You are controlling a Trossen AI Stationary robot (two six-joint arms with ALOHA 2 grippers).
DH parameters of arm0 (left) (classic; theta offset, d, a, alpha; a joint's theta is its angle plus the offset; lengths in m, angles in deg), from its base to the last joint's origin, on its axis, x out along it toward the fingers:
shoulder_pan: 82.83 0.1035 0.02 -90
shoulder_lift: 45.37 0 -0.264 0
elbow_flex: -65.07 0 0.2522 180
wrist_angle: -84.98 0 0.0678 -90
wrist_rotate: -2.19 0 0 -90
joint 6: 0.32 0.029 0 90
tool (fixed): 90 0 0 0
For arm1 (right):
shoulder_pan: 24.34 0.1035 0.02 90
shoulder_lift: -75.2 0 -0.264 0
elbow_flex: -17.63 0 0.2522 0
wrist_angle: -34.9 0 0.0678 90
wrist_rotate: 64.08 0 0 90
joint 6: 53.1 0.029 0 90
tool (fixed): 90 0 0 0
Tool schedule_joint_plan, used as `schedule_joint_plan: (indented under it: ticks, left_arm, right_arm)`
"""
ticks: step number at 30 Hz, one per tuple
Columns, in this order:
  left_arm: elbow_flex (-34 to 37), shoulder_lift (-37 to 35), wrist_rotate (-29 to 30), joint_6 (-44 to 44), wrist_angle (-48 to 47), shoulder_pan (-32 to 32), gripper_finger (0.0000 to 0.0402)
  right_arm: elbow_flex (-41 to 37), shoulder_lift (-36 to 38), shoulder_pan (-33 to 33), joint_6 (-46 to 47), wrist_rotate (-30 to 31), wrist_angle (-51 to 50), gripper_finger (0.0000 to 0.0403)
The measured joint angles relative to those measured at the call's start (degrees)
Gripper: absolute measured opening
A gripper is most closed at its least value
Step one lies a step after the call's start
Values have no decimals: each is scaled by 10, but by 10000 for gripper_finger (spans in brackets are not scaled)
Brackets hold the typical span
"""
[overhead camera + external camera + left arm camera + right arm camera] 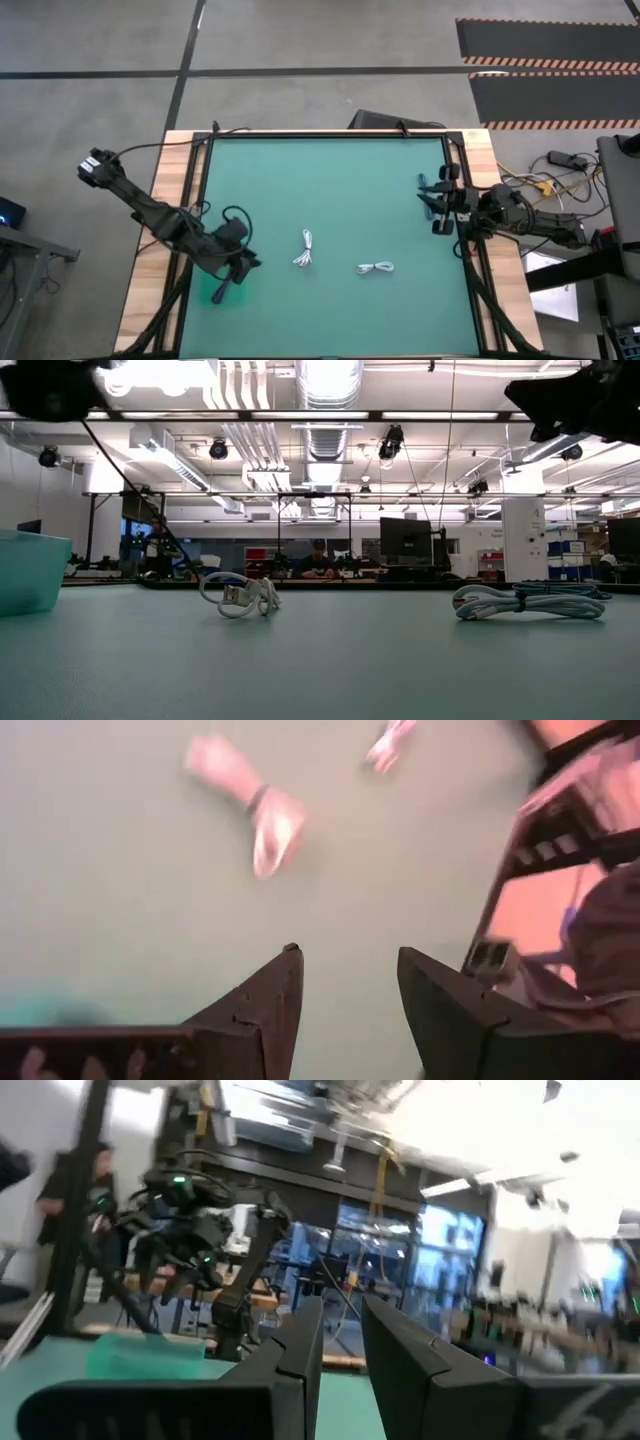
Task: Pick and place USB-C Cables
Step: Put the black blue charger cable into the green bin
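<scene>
Two small white coiled USB-C cables lie flat on the green table top. One cable is near the middle; the other cable lies to its right. My left gripper hovers open over the table, left of the nearer cable, touching nothing. My right gripper waits nearly closed at the table's right edge, raised and pointing across the table.
A teal bin stands at the table's near left, beside my left gripper. Black rails run along the table's sides. Bare green surface spreads across the far half.
</scene>
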Motion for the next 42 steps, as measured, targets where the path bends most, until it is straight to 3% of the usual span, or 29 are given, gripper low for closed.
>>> schedule_joint_plan:
  ticks: [6, 11, 15, 19, 30, 42]
  left_arm:
    - [1, 3, 142, 195, 54, 0, 148]
    - [3, 20, 262, 273, 64, 0, 148]
    - [10, 36, 318, 339, 105, 5, 148]
    - [11, 57, 345, 405, 172, 22, 148]
    - [11, 146, 347, 665, 400, 97, 148]
    - [11, 172, 344, 687, 411, 139, 148]
  right_arm:
    - [0, -21, 0, 89, 28, 4, 63]
    - [0, -42, 0, 151, 28, 25, 63]
    - [0, -61, 0, 168, 29, 52, 63]
    - [0, -89, 0, 173, 28, 92, 63]
    - [0, -204, 0, 217, 28, 189, 63]
    - [40, -287, 0, 238, 38, 193, 63]
